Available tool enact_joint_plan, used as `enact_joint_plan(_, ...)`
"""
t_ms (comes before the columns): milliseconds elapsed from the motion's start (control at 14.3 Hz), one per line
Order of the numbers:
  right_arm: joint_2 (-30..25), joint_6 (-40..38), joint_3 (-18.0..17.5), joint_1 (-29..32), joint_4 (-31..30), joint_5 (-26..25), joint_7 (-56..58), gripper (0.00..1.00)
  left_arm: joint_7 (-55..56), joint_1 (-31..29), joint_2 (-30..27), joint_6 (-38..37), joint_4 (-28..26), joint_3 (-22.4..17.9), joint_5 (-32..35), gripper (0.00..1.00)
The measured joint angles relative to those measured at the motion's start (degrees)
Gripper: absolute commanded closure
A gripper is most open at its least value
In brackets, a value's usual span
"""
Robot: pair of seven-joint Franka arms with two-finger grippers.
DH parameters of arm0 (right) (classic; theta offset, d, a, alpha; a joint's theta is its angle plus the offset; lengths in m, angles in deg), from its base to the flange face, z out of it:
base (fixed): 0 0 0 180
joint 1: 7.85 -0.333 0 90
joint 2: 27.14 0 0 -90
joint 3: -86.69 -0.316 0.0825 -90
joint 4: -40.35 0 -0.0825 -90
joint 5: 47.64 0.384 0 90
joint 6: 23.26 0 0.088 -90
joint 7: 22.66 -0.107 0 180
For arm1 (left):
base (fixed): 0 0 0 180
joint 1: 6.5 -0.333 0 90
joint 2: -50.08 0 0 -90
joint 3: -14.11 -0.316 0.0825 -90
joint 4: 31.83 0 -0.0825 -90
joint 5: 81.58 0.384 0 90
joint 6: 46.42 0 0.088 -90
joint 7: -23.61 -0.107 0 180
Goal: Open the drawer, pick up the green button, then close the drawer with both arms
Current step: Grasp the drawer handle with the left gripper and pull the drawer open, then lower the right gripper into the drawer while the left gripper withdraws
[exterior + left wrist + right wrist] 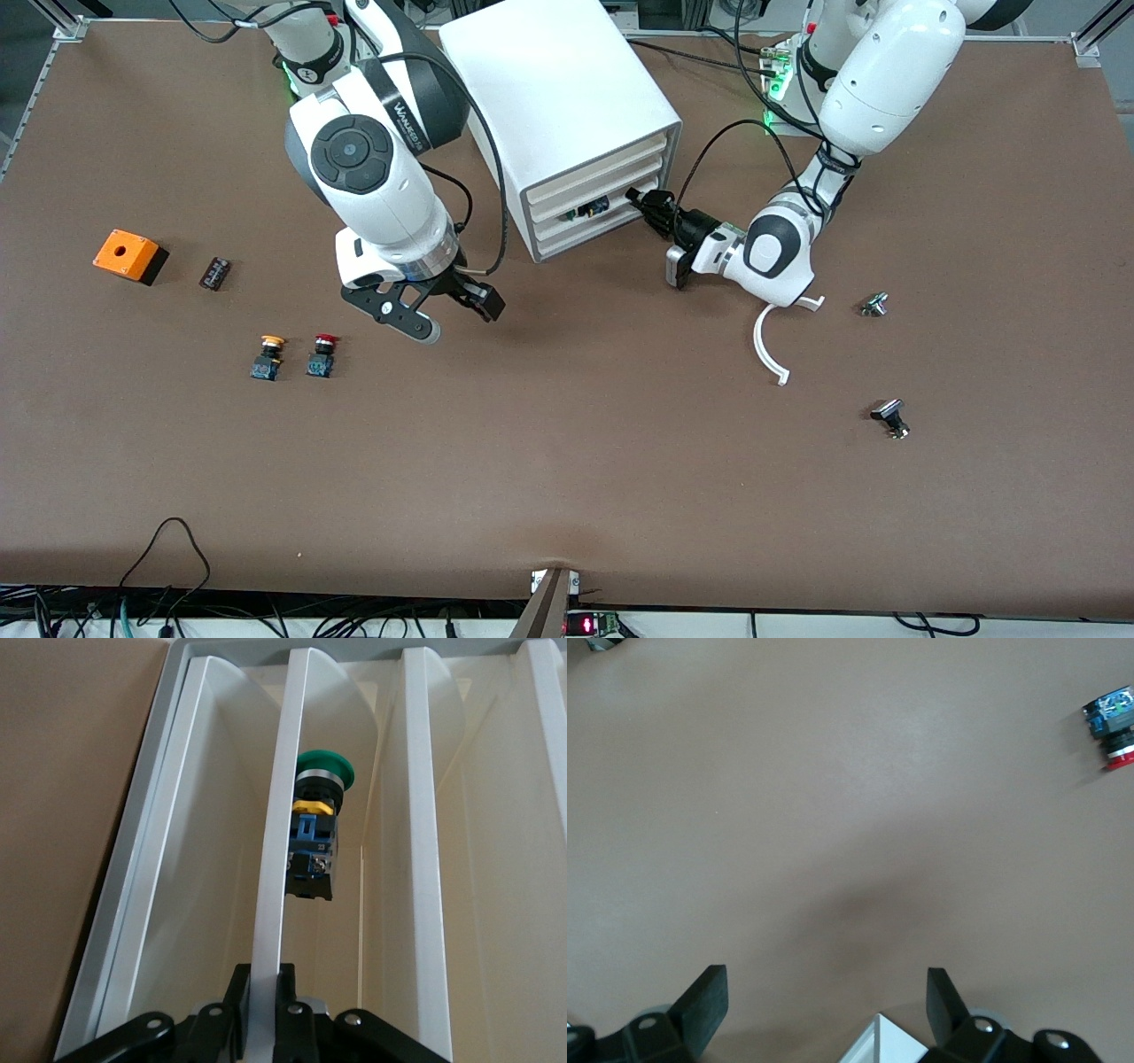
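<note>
Left wrist view shows the step in hand: the left gripper has its jaws clamped on the cream front edge of the drawer, so the opening is at the grasp stage, with the pull apparently not yet made. In the front view that gripper sits at the face of the white cabinet, at about 3 o'clock from the drawer stack, holding a drawer that stands only slightly out. Next, by my reading, comes a straight pull away from the cabinet face, level with the drawer's runners, far enough to give room for a reach from above. The green button lies inside that drawer, just past the gripped edge; its round green cap tops a yellow ring and a black-and-blue body. The right gripper waits with jaws wide apart and empty over bare worktop, at roughly 7 o'clock from the cabinet. Yellow-capped and red-capped buttons stand side by side on the worktop toward the right arm's end; they are not the ones wanted.
</note>
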Motion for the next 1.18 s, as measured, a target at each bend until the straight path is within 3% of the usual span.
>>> enact_joint_plan(209, 1.31, 0.44, 0.05, -0.06, 1.92, -0.04, -0.73, 0.01, 0.27, -0.67, 0.0, 0.0, 1.85, -1.45, 1.89, 1.0)
enact_joint_plan(488, 2.42, 0.89, 0.1, -0.18, 3.83, -0.04, -3.16, 0.01, 7.21, -5.89, 0.25, -0.15, 9.87, -2.83, 9.47, 1.0)
enact_joint_plan(697, 3.19, 1.56, 0.1, -1.17, 4.32, -0.06, -5.6, 0.01, 11.36, -6.81, 1.02, -0.16, 13.27, -2.92, 11.23, 1.0)
enact_joint_plan(767, 3.52, 2.11, 0.1, -1.55, 4.65, -0.06, -7.17, 0.01, 11.94, -6.69, 1.34, -0.18, 13.9, -2.91, 11.44, 0.75)
enact_joint_plan(836, 3.94, 2.45, 0.1, -2.0, 5.21, -0.08, -8.88, 0.01, 12.1, -6.64, 1.73, -0.19, 14.37, -2.92, 11.47, 0.01)
enact_joint_plan(1185, 7.04, 3.77, 0.12, -6.52, 8.57, -0.55, -20.13, 0.01, 16.69, -6.86, 2.69, 0.36, 16.93, -4.25, 14.52, 0.0)
